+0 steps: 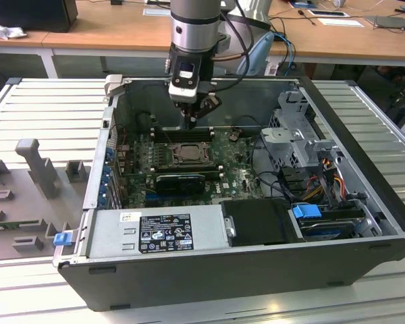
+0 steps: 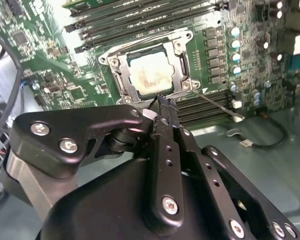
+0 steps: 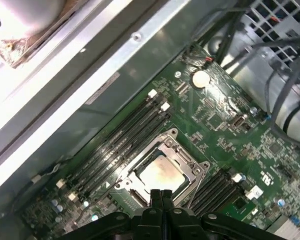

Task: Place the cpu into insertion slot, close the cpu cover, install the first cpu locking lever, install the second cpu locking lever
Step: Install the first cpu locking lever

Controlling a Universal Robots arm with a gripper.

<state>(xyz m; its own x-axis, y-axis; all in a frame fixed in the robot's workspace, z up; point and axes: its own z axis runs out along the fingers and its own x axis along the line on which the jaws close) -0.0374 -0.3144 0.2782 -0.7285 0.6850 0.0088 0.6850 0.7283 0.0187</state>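
Observation:
The cpu (image 2: 149,72) lies flat in the socket on the green motherboard, its pale metal top facing up; it also shows in the first wrist view (image 3: 160,176) and the exterior view (image 1: 187,154). The cpu cover (image 2: 183,64) (image 3: 191,166) lies down around it as a silvery frame. A thin metal lever rod (image 2: 217,106) sticks out from the socket's corner, away from the frame. My gripper (image 2: 163,103) (image 3: 162,193) (image 1: 191,122) hovers just above the socket's edge, shut, with nothing seen between the fingers.
Black memory slots (image 3: 115,145) flank the socket on both sides. The open computer case (image 1: 364,223) walls in the board, with a drive cage (image 1: 300,131) and cables (image 1: 324,175) at the exterior view's right and a power supply (image 1: 155,233) in front.

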